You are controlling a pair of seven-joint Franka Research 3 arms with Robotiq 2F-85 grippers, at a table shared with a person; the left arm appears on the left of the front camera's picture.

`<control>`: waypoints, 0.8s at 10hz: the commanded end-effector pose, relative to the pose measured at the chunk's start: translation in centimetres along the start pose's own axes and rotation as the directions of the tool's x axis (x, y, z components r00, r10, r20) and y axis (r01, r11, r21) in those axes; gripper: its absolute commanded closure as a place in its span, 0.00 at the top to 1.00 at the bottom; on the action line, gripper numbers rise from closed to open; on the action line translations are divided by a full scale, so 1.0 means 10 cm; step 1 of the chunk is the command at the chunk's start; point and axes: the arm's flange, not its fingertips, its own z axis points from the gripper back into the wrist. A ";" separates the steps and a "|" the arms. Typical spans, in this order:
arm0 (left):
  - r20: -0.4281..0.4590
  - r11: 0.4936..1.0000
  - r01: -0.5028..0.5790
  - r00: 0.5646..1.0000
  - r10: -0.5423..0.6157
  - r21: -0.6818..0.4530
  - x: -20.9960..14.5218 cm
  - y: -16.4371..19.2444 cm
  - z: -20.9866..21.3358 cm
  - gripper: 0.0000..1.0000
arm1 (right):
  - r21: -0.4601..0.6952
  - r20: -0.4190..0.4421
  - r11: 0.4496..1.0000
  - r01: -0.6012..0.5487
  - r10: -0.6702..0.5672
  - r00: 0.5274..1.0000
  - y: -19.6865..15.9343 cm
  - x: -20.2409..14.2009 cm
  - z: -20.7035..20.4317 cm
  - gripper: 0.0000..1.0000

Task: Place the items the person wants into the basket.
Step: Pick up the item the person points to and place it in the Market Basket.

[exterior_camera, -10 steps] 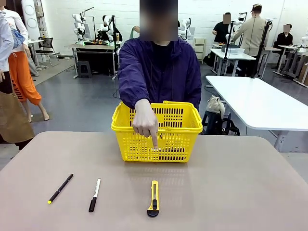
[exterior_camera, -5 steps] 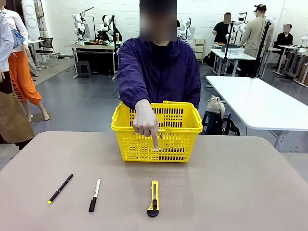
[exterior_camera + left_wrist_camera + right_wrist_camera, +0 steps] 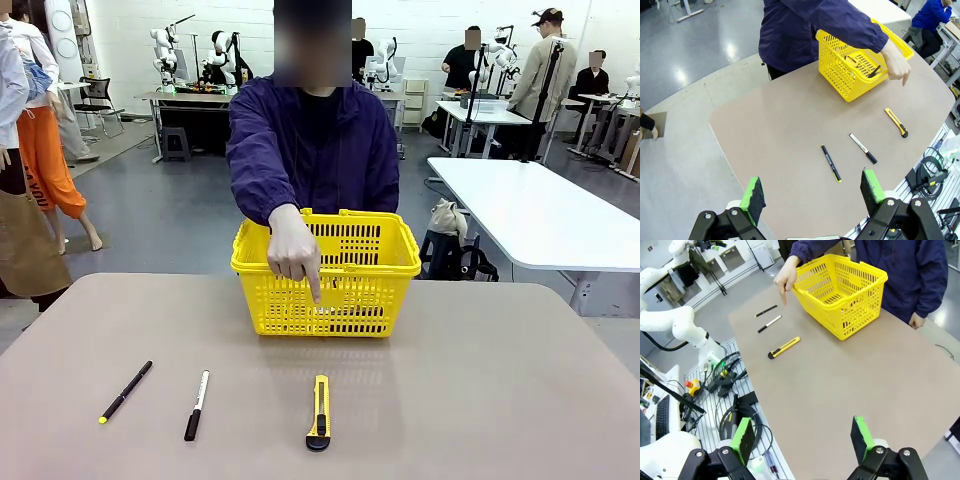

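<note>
The table (image 3: 520,400) is viewed by the front cam from the robot's edge, aimed straight across at the person (image 3: 310,150) behind the yellow basket (image 3: 370,290). The wrist cams are held high and well back, angled down past the spread fingers of the left gripper (image 3: 812,195) and right gripper (image 3: 802,440), seemingly from opposite near corners (wide-angle warp, hard to judge). Basket, utility knife (image 3: 319,412), black pen (image 3: 126,391) and marker (image 3: 197,404) are shared by all three.
</note>
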 end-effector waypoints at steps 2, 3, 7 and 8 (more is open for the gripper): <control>0.009 1.000 0.012 1.000 -0.012 -0.011 -0.01 0.01 0.00 1.00 | 0.010 0.034 1.000 -0.016 0.016 0.999 -0.03 0.03 0.01 1.00; 0.009 1.000 0.012 1.000 -0.012 -0.011 -0.01 0.01 0.00 1.00 | 0.010 0.034 1.000 -0.016 0.016 0.999 -0.03 0.03 0.01 1.00; 0.009 1.000 0.012 1.000 -0.012 -0.011 -0.01 0.01 0.00 1.00 | 0.010 0.034 1.000 -0.016 0.016 0.999 -0.03 0.03 0.01 1.00; 0.009 1.000 0.012 1.000 -0.012 -0.011 -0.01 0.01 0.00 1.00 | 0.010 0.034 1.000 -0.016 0.016 0.999 -0.03 0.03 0.01 1.00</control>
